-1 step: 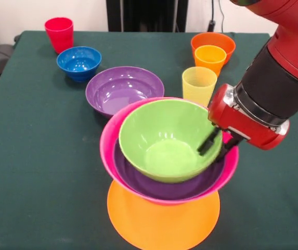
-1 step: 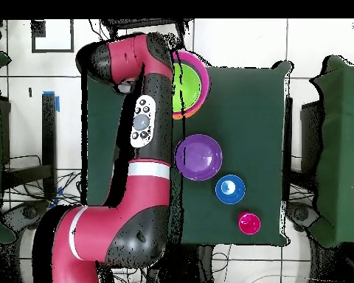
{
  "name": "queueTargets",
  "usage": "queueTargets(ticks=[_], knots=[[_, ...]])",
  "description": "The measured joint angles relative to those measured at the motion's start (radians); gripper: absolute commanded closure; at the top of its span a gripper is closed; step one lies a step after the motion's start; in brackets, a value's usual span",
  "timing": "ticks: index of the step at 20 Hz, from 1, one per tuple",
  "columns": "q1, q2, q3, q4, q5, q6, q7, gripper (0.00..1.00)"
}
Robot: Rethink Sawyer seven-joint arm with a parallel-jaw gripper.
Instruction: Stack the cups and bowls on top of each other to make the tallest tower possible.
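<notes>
Tower (image 1: 164, 172) sat at the counter's (image 1: 34, 172) near edge in the front view: flat orange plate (image 1: 162, 221) as base, large pink bowl (image 1: 107, 146) on it, a purple bowl (image 1: 159, 186) nested in the pink, lime green bowl (image 1: 162, 138) tilted on top inside the purple. Gripper (image 1: 215, 146) was at the green bowl's rim on the side away from the pink bowl's visible outer wall, its dark fingers (image 1: 207, 143) straddling that rim, one inside the bowl and one outside. Looked partly open around the rim of the green bowl.

Relative to the tower: second purple bowl (image 1: 124, 89) lay just behind it, upright, nearly touching the pink rim. Translucent yellow cup (image 1: 198, 84) stood just behind the green bowl, beside that purple bowl. Further back, orange-yellow cup (image 1: 210, 58) stood in front of the small red-orange bowl (image 1: 214, 42). Small blue bowl (image 1: 79, 62) was beyond the loose purple bowl, and red cup (image 1: 59, 33) just behind the blue one, well apart from the tower.

Overhead view: arm (image 2: 143, 125) covered part of the tower; green bowl, loose purple bowl, blue bowl and red cup showed in a rough line across the counter.
</notes>
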Motion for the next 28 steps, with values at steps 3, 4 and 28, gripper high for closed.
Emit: queueTargets(ticks=[3, 4, 28], knots=[[0.000, 0.001, -0.012, -0.005, 0.000, 0.000, 0.000, 0.00], [0.000, 0.001, -0.017, -0.008, 0.000, 0.000, 0.000, 0.00], [-0.001, 0.006, -0.059, -0.068, 0.008, 0.000, 0.000, 0.00]])
